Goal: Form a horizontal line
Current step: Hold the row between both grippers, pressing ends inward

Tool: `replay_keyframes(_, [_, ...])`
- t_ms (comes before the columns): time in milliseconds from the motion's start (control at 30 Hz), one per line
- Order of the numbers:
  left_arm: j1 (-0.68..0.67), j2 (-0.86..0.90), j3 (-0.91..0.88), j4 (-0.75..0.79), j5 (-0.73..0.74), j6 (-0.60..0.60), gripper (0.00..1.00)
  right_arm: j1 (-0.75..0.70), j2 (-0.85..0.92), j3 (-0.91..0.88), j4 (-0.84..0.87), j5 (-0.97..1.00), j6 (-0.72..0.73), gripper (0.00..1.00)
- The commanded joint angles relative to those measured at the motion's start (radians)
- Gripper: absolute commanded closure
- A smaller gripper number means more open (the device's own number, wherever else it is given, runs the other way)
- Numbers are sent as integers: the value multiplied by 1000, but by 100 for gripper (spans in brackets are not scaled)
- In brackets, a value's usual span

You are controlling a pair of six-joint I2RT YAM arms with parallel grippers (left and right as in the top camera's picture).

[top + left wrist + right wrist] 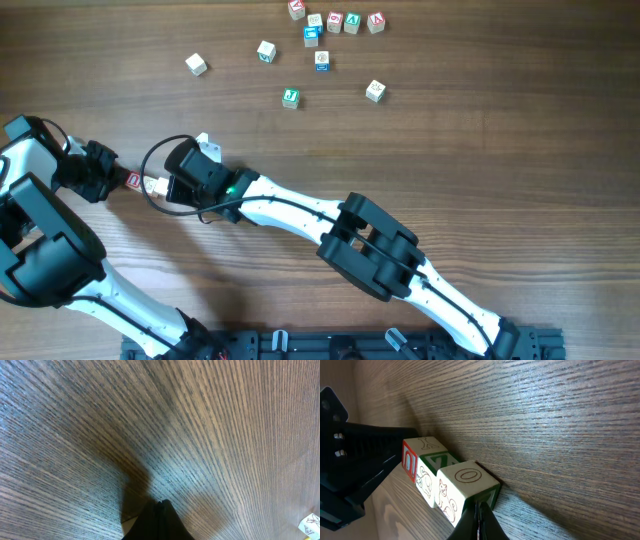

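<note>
Three touching cubes form horizontal line (445, 477), long axis left-right at overhead's left, between left gripper (120, 181) and right gripper (479, 519), both clenched empty. Wood-grain table (450, 150); loose cubes (322, 61) top centre.

Overhead, light is bright, even and sharp, with soft short shadows on the desk (480, 150). The left wrist view is sharp, with bluish sheen and one dark shadow low down. The right wrist view shows the horizontal line (442, 477) crisp, glare above it
</note>
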Motion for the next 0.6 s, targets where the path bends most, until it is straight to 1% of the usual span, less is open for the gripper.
replay_keyframes(0, [-3,10,-6,-5,17,-29,96,-2,29,-10,16,-13,-21,95])
replay_keyframes(433, [-5,10,-6,-40,16,-27,96,-2,29,-10,16,-12,-26,95])
replay_keyframes(567, [-5,10,-7,-59,-15,-27,96,-2,29,-10,16,-12,-27,95])
